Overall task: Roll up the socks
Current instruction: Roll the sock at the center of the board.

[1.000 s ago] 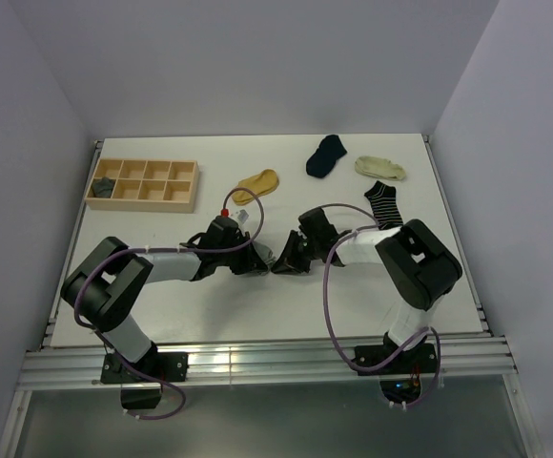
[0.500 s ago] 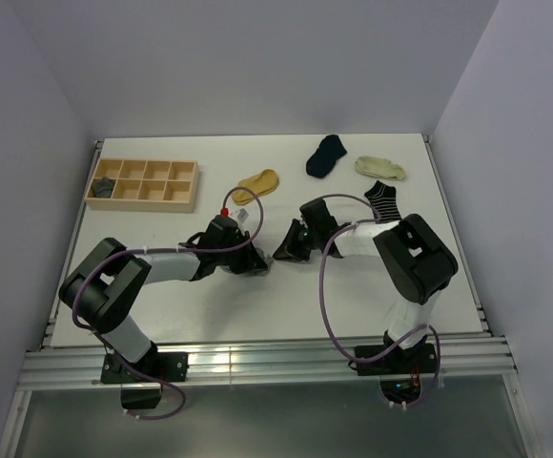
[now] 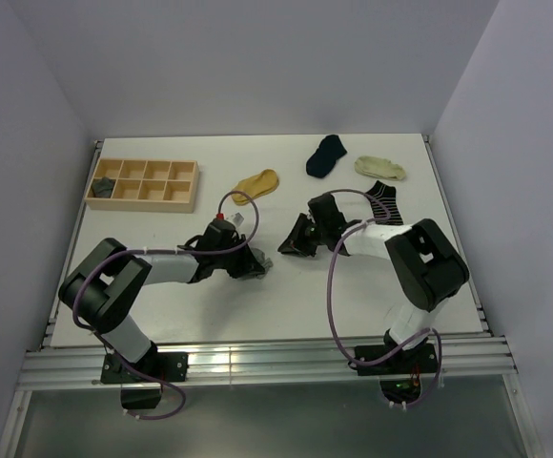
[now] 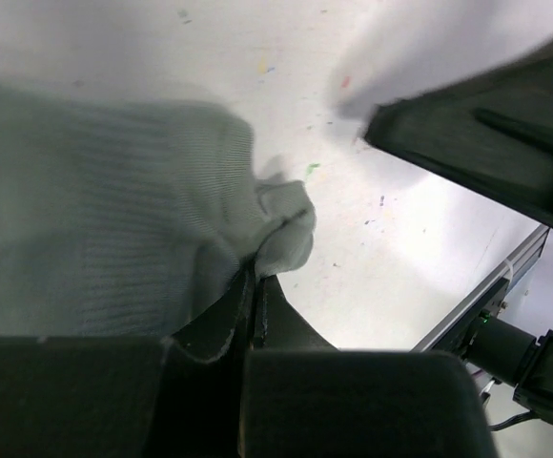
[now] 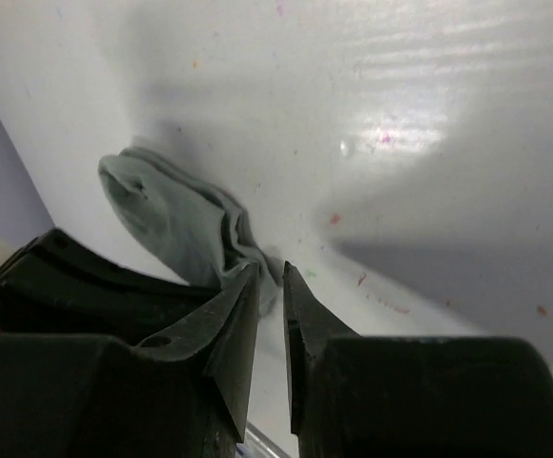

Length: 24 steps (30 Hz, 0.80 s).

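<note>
Jaws of left gripper clenched on edge of light grey sock, fabric bunched just ahead of tips. Right gripper slightly parted, empty. It has backed off over the last second, sock now just beyond tips. Likely repositioning for regrasp; roll unfinished.

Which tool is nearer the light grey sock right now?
Left. The left tool pinches the light grey sock; the right tool sits just beside it, not gripping.
</note>
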Tool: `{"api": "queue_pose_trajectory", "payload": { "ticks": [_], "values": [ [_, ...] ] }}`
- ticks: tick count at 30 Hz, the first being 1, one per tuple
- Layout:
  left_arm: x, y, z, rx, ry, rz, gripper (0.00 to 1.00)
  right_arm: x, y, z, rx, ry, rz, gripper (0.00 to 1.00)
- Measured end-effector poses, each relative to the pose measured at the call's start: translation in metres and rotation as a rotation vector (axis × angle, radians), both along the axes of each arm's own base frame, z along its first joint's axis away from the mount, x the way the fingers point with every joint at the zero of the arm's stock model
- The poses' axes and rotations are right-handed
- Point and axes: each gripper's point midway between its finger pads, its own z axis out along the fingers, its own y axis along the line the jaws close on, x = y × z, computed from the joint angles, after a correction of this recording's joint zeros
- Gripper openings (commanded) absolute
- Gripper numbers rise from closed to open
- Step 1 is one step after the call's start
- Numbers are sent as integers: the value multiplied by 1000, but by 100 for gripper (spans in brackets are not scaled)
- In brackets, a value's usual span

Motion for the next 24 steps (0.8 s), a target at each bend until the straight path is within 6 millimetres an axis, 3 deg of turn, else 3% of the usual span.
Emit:
{"api": "queue_pose_trajectory", "payload": {
  "ticks": [5, 16, 24],
  "values": [
    [-1, 7, -4, -7, 32, 41, 0, -12, 4, 12, 8, 7, 16, 27],
    [1, 9, -4, -41, 68, 98, 0, -53, 32, 6, -3, 73, 134, 26],
    [1, 9, -4, -43, 68, 98, 0, -45, 43, 1, -8, 78, 142, 23]
  ]
}}
